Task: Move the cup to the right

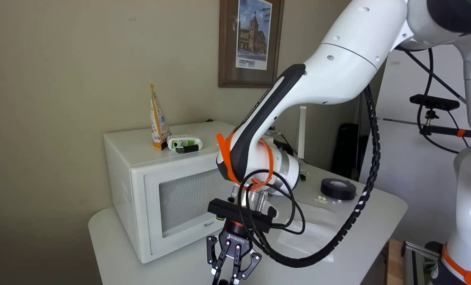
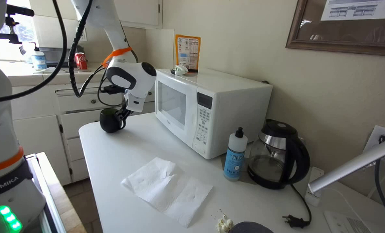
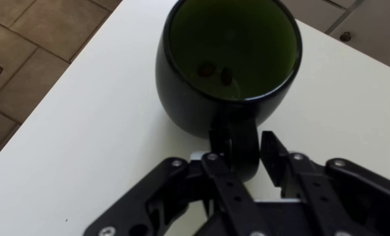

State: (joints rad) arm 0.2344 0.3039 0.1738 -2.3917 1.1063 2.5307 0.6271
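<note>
The black hand [image 3: 242, 144] of a white robot arm [image 1: 326, 83] pointed downward, its fingers [image 3: 273, 154] on either side of the handle [image 3: 245, 150] of a cup [image 3: 195, 108]. Whether they gripped the handle I cannot tell: in the wrist view they were very close to it, with what looked like a thin gap beside one finger. The cup was upright and rounded, black outside and dark green inside, where two small reddish spots were too dim to identify. In an exterior view it was at the far end of the white worktop [image 2: 121, 152], near a rounded corner, apart from a white microwave [image 2: 208, 106]. On top of the microwave were an upright orange-and-white bag [image 1: 158, 118] and a white brush [image 1: 186, 144]. Near the microwave's control-panel side stood a blue-labelled bottle [image 2: 234, 158], just beside a glass kettle [image 2: 270, 161] with a black lid. A creased white paper towel [image 2: 170, 191] lay on the worktop, and nearer the camera were pale crumbs [image 2: 224, 225] beside a flat, dark, round object [image 1: 338, 190]. A framed picture [image 1: 253, 43] hung on the beige wall [image 1: 61, 99].
</note>
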